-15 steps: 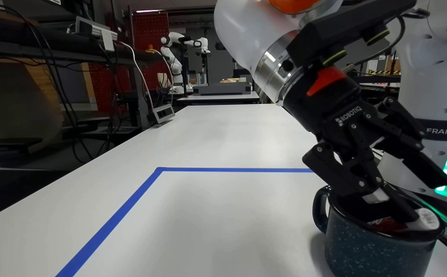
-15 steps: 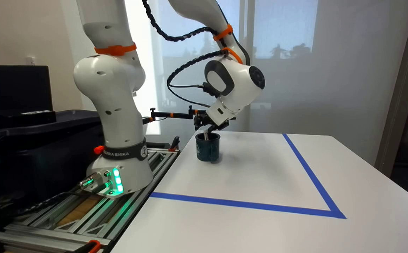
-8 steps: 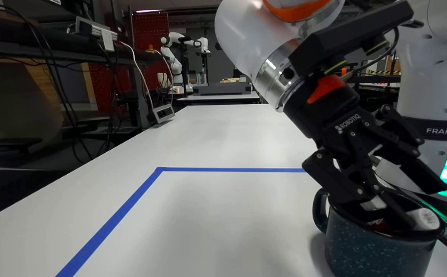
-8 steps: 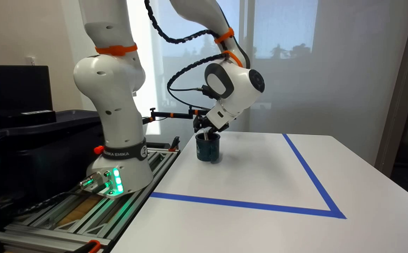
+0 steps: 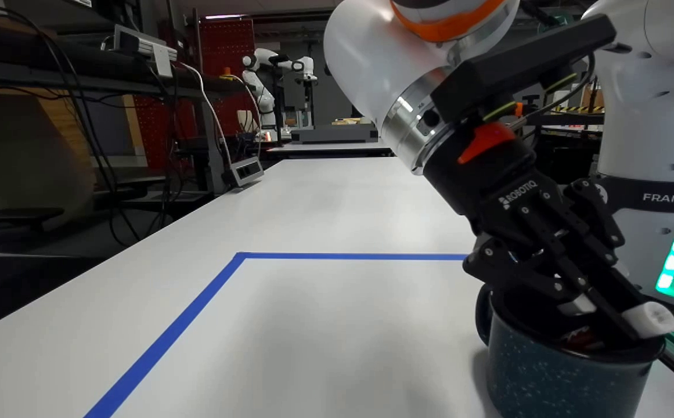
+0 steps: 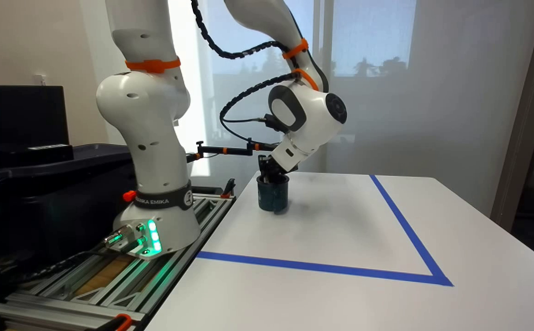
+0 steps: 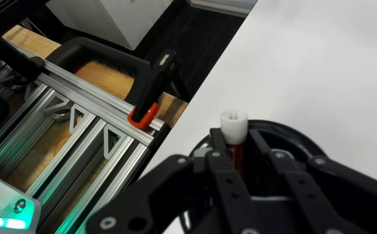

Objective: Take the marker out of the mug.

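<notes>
Wrist view: the gripper (image 7: 235, 132) pinches the marker (image 7: 234, 139), which leans, white end over the rim of the mug (image 7: 294, 132).

In an exterior view, the gripper (image 5: 637, 318) reaches at a slant into the mug (image 5: 569, 377), its fingers clasping the marker (image 5: 652, 320). Marker tilted; white end projects past the fingertips at the rim; part of the red barrel visible inside the mug. Whether it touches the rim cannot be told. Mug upright on the table (image 5: 325, 325), speckled navy, bottom cut off by the view's edge. Blue tape (image 5: 337, 256) marks the table. Base light (image 5: 672, 261) green. Second arm (image 5: 263, 96) in the background.
</notes>
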`<act>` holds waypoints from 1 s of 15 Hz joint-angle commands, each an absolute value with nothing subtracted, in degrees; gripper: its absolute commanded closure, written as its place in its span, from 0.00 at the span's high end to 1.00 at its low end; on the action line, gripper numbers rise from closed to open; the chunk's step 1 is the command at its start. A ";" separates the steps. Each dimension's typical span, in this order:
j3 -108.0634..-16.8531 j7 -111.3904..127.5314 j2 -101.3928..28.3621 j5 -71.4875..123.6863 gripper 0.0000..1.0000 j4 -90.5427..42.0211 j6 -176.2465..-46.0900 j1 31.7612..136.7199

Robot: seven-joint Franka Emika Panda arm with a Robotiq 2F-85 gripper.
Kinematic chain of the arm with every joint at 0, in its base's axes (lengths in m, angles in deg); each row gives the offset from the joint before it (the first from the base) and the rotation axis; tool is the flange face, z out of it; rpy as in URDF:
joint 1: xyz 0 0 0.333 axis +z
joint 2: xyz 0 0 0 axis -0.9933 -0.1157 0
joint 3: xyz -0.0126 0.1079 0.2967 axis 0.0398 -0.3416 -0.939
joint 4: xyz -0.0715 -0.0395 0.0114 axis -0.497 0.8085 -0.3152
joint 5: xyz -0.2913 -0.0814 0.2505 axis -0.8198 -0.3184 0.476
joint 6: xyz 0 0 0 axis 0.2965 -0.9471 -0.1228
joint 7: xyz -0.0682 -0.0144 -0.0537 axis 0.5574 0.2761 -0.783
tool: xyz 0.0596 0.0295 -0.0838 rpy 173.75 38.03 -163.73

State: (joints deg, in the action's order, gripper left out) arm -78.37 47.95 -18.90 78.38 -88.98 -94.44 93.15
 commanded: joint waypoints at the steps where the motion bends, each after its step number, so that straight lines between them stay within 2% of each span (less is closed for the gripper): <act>1: -78.28 45.68 -20.11 79.65 0.04 -88.90 -96.88 93.77; 15: -76.37 45.55 -8.18 85.69 0.05 -89.37 -92.06 92.16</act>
State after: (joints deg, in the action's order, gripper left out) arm -77.15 44.73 -13.54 84.10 -88.83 -94.85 92.85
